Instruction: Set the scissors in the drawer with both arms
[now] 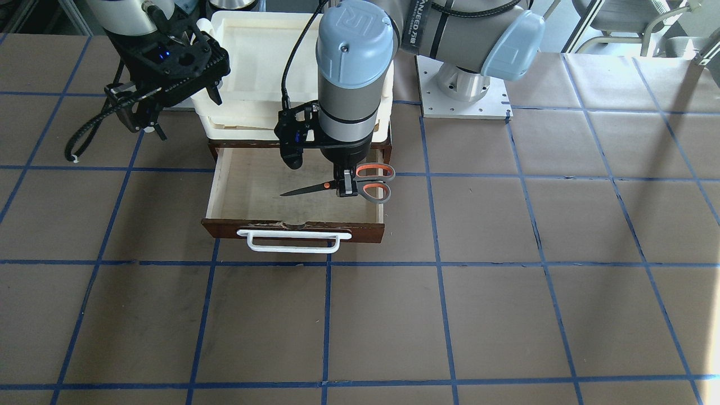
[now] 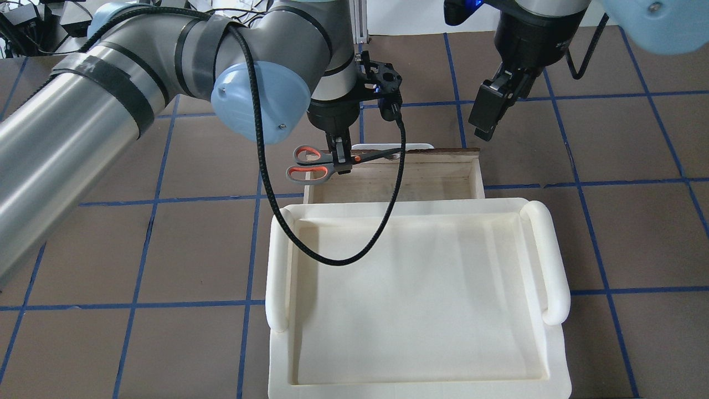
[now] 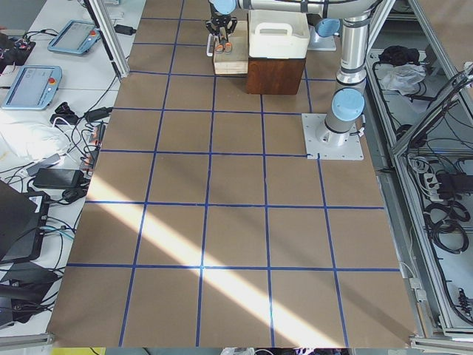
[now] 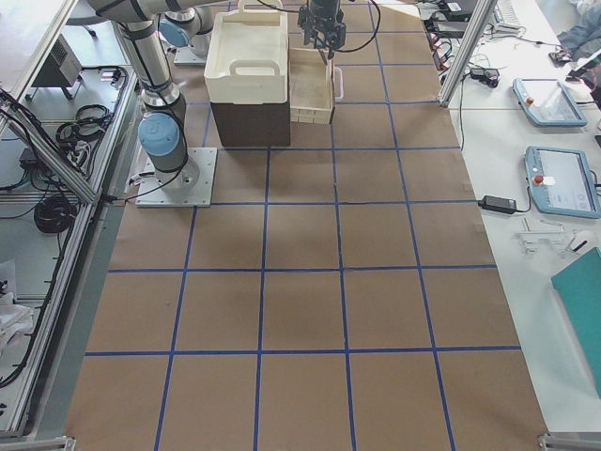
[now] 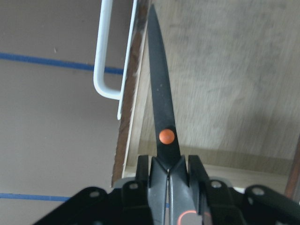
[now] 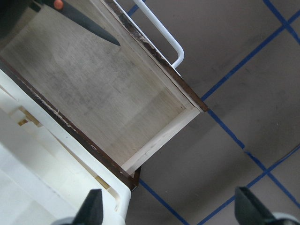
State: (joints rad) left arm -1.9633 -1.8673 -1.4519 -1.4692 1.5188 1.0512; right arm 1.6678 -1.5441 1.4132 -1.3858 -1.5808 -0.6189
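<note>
- The drawer stands pulled out, its pale floor bare under the left pincer. Judging from that, the opening step is done.
- The left pincer is clamped on the scissors just behind the orange pivot. The blades are shut and lie roughly level.
- From the pincer, the blades reach out over the drawer floor. In the left wrist view they run close along the inside of the front wall, near the white handle.
- On the other side of the pincer, the loops appear to overhang the drawer's side wall, so the scissors are not wholly over the inside.
- The scissors look to be held in the air, not resting on the floor, though their height is hard to judge.
- The right pincer hangs well off to the side of the left one, beyond the drawer's far end, above the bench. Its fingers are spread wide and it holds nothing.
- The tray sits on the cabinet behind the left pincer and plays no part.
- Left to do, as I judge it: shift the loops inboard, lower, let go, and withdraw.
</note>
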